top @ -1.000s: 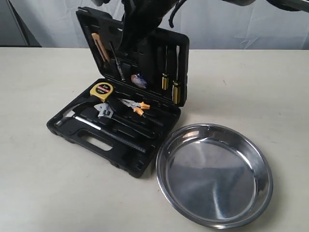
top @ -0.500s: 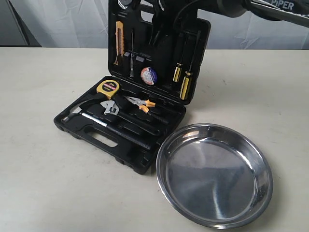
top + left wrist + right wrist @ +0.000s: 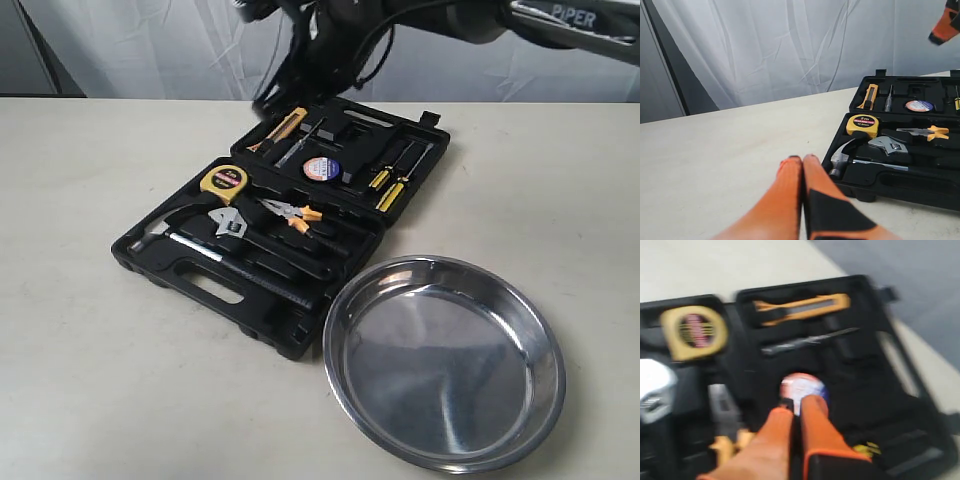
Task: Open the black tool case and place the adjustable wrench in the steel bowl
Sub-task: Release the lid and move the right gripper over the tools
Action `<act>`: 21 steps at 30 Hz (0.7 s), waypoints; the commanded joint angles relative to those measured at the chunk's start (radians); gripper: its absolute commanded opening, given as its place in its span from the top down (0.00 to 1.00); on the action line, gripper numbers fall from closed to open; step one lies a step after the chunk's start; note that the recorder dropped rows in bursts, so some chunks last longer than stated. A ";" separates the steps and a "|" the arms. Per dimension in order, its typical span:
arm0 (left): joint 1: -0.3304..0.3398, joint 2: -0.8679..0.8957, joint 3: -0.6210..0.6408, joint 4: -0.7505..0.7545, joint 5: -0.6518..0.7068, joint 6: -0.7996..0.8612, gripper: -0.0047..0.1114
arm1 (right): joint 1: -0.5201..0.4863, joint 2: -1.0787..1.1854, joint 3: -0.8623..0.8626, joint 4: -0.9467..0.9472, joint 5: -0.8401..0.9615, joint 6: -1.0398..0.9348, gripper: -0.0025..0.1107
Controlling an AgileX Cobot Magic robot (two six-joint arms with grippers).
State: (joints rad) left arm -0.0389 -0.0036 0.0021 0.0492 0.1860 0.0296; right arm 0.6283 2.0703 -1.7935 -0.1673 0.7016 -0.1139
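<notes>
Plainly, our black plastic tool case [image 3: 265, 310] lies open, silver-headed adjustable wrench [image 3: 224, 224] slotted inside, shiny round steel bowl [image 3: 445, 370] beside; left tool [image 3: 802, 161] and right tool [image 3: 796, 409] pinched closed, empty.

Even bright light — glare on steel bowl [image 3: 445, 365]; right wrist view motion-blurred.

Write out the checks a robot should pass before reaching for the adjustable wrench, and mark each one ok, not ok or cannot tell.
1. Lid of the black tool case lies flat open: ok.
2. The adjustable wrench sits uncovered in its slot: ok.
3. The steel bowl is empty, beside the case: ok.
4. The left gripper has its jaws open for a grasp: not ok, shut.
5. The right gripper has its jaws open: not ok, shut, over the lid half.
6. The wrench is loose enough to lift: cannot tell.
</notes>
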 commanded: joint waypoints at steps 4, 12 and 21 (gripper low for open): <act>-0.004 0.004 -0.002 -0.003 -0.006 0.000 0.96 | 0.021 0.091 0.003 0.760 0.283 -0.867 0.98; -0.004 0.004 -0.002 -0.003 -0.006 0.000 0.96 | 0.024 0.081 0.003 0.154 0.519 -0.497 0.98; -0.004 0.004 -0.002 -0.003 -0.006 0.000 0.96 | 0.022 0.085 0.003 -0.153 0.115 0.017 0.98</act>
State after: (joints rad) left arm -0.0389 -0.0036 0.0021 0.0492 0.1860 0.0296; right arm 0.6474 2.1672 -1.7902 -0.3479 1.0067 -0.2069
